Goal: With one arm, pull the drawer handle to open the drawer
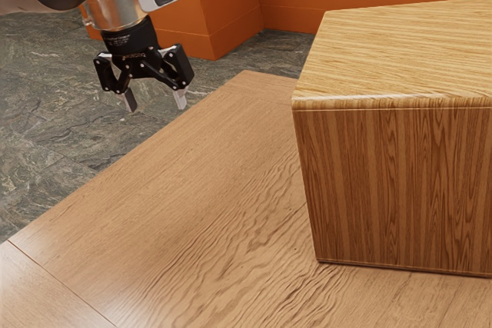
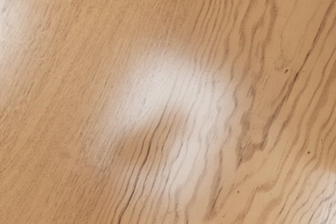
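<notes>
Our pincer [image 1: 155, 102], fingers apart, hangs over the desk [image 1: 192, 220], well apart from the drawer cabinet [image 1: 392, 151] at the exterior view's right. We judge the cabinet rigid and heavy; its seen faces bear no handle to grip.

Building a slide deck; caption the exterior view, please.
Open gripper hovers above the wooden table, well apart from the wooden cabinet at the exterior view's right.

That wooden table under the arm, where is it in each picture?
Exterior view: the table fills the lower half, carrying the wooden cabinet at right; the gripper hangs upper left.
Wrist view: the table lies directly under the hand, with a pale glare patch.
Shared landmark: its wavy dark grain.
</notes>
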### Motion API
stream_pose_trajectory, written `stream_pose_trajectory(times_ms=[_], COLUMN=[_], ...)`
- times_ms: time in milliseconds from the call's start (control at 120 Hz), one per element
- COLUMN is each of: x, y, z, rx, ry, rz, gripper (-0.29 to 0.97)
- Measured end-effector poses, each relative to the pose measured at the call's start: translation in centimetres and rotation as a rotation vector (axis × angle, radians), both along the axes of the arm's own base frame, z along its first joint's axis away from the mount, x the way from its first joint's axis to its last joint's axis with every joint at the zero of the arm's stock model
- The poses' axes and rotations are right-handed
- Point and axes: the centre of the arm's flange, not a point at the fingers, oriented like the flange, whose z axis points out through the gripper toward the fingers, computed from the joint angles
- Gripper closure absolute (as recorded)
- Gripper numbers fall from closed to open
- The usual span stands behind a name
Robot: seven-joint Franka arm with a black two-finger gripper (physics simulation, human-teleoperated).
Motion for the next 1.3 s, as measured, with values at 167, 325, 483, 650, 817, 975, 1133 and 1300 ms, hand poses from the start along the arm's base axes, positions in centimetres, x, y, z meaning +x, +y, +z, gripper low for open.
stream_pose_trajectory(times_ms=[167, 325, 483, 650, 817, 975, 1133, 1300], x=[0.0, -3.6, -5.6, -0.3, 3.6, 4.3, 6.3, 8.7], y=[0.1, -0.2, -0.5, -1.6, -5.4, -4.7, -3.4, -3.8], z=[0.0, 5.5, 8.9, 4.1, 0.6, 0.8, -0.3, -0.9], rx=[-0.001, 0.02, 0.032, 0.028, 0.017, 0.023, 0.031, 0.034], ry=[0.0, -0.098, -0.176, -0.14, -0.144, -0.185, -0.222, -0.264], rz=[0.003, 0.004, 0.001, -0.028, -0.096, -0.085, -0.063, -0.072], gripper=[0.0, 0.0, 0.0, 0.0, 0.0, 0.0, 0.0, 0.0])
